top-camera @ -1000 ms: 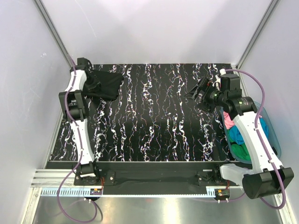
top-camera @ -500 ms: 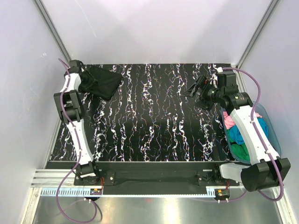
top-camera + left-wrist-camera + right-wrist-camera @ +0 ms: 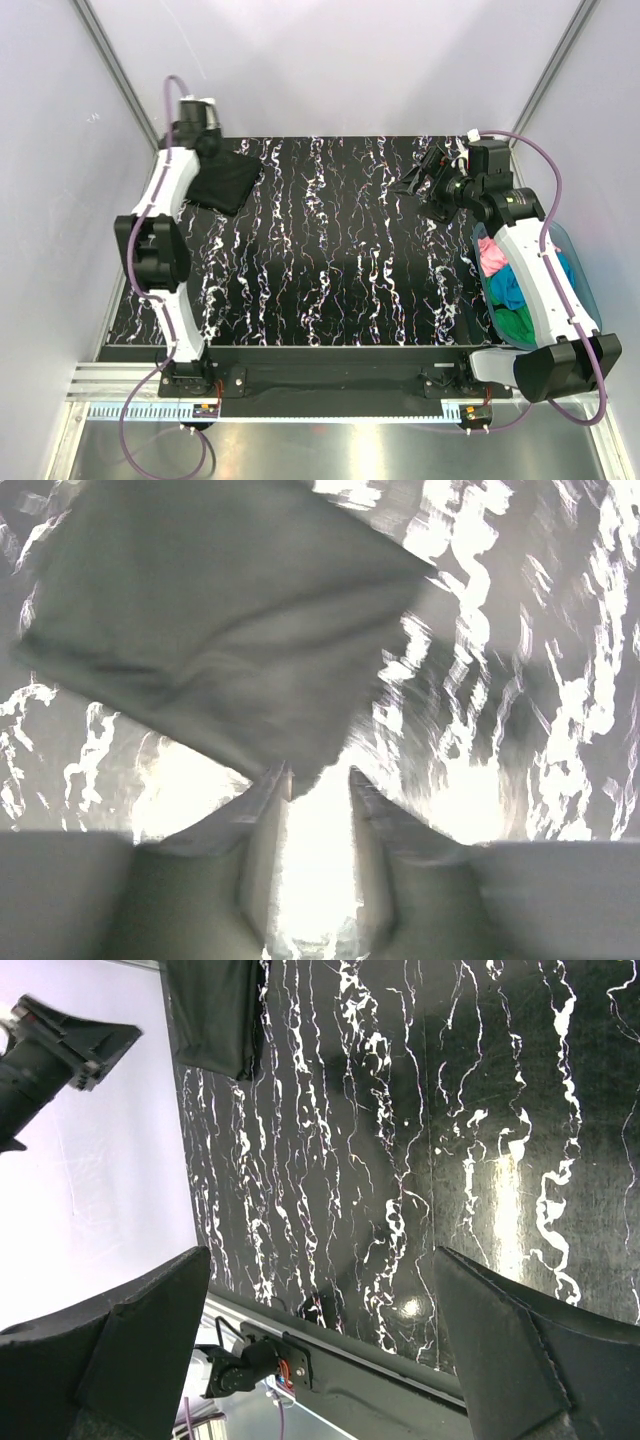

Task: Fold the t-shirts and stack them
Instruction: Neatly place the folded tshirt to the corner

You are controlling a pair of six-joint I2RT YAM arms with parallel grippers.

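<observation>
A folded black t-shirt [image 3: 225, 180] lies at the table's far left corner; it fills the upper part of the left wrist view [image 3: 220, 620] and shows at the top of the right wrist view [image 3: 215, 1010]. My left gripper [image 3: 207, 143] hangs just above its far edge, jaws partly open [image 3: 320, 772], with nothing between them. My right gripper [image 3: 420, 178] hovers wide open over the far right of the table, holding nothing [image 3: 320, 1255]. Pink [image 3: 490, 255], turquoise [image 3: 510, 285] and green [image 3: 515, 322] t-shirts lie bunched in the tub.
The translucent teal tub [image 3: 590, 290] stands off the table's right edge, under my right arm. White walls close in the table on the left, back and right. The black marbled tabletop [image 3: 330, 250] spans the space between the arms.
My left arm has let go of the black t-shirt and risen toward the back wall, jaws narrowing. The shirt now lies flat and folded. My right gripper shifted slightly backward.
</observation>
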